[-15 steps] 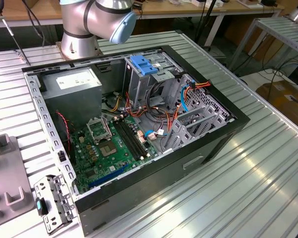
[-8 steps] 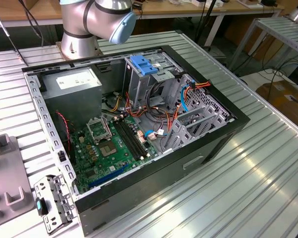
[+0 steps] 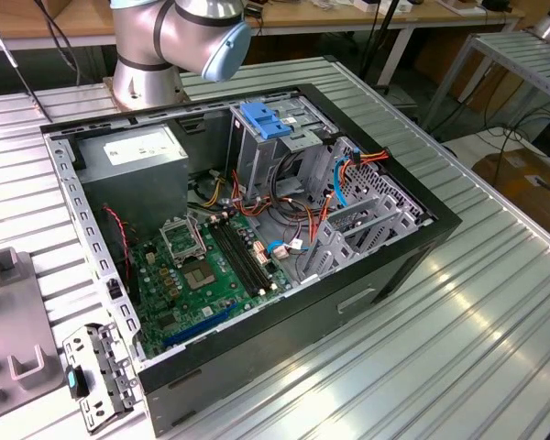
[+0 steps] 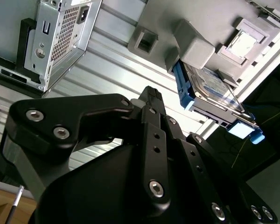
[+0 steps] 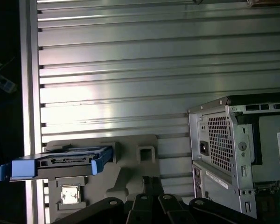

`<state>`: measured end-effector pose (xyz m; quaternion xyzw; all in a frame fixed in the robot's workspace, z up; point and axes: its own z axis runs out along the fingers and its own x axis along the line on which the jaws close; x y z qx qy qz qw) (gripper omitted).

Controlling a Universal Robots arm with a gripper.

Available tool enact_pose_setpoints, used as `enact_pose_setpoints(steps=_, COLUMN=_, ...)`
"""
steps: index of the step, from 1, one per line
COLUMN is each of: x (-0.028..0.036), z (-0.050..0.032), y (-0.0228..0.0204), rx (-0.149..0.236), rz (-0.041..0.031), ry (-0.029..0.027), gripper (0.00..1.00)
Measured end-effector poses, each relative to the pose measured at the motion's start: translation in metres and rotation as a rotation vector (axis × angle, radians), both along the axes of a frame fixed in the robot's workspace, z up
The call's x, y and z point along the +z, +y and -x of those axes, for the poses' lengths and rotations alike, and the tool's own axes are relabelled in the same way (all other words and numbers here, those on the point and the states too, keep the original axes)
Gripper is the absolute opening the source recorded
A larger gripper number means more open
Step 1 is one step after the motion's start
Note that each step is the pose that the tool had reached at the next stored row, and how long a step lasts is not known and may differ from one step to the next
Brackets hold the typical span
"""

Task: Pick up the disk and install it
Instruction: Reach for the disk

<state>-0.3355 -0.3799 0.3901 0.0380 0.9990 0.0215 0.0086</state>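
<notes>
Disk (image 4: 210,91) partly out of sight behind grey holder block (image 4: 194,47)

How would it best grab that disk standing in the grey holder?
Probably from above, pinching the two flat faces of the disk near the middle of its upper edge. It seems to stand on edge in the grey holder, thin edge up, with the faces mostly free above the holder.

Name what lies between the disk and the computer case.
In the first wrist view: from the disk, the grey holder, then bare table up to the computer case.
</notes>
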Motion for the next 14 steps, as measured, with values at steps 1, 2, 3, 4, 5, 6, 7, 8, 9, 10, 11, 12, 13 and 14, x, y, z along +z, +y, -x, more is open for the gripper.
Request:
enact_pose_setpoints(steps=1, x=0.0, z=0.0, y=0.0, rx=0.0, rz=0.0, ry=0.0, gripper=0.11)
enact_pose_setpoints(steps=2, x=0.0, z=0.0002, y=0.0, rx=0.0, rz=0.0, ry=0.0, gripper=0.11)
enact_pose_setpoints(steps=3, x=0.0, z=0.0004, y=0.0, rx=0.0, rz=0.0, ry=0.0, gripper=0.11)
enact_pose_setpoints(steps=4, x=0.0, z=0.0008, y=0.0, rx=0.0, rz=0.0, ry=0.0, gripper=0.11)
enact_pose_setpoints(steps=5, x=0.0, z=0.0014, y=0.0, rx=0.0, rz=0.0, ry=0.0, gripper=0.11)
enact_pose_setpoints(steps=6, x=0.0, z=0.002, y=0.0, rx=0.0, rz=0.0, ry=0.0, gripper=0.11)
enact_pose_setpoints(steps=7, x=0.0, z=0.0033, y=0.0, rx=0.0, rz=0.0, ry=0.0, gripper=0.11)
enact_pose_setpoints(steps=8, x=0.0, z=0.0041, y=0.0, rx=0.0, rz=0.0, ry=0.0, gripper=0.11)
enact_pose_setpoints(steps=9, x=0.0, z=0.0048, y=0.0, rx=0.0, rz=0.0, ry=0.0, gripper=0.11)
enact_pose_setpoints(steps=10, x=0.0, z=0.0062, y=0.0, rx=0.0, rz=0.0, ry=0.0, gripper=0.11)
enact_pose_setpoints(steps=11, x=0.0, z=0.0075, y=0.0, rx=0.0, rz=0.0, ry=0.0, gripper=0.11)
enact_pose_setpoints(steps=12, x=0.0, z=0.009, y=0.0, rx=0.0, rz=0.0, ry=0.0, gripper=0.11)
enact_pose_setpoints(steps=13, x=0.0, z=0.0105, y=0.0, rx=0.0, rz=0.0, ry=0.0, gripper=0.11)
enact_pose_setpoints(steps=14, x=0.0, z=0.0113, y=0.0, rx=0.0, rz=-0.0001, ry=-0.0001, gripper=0.11)
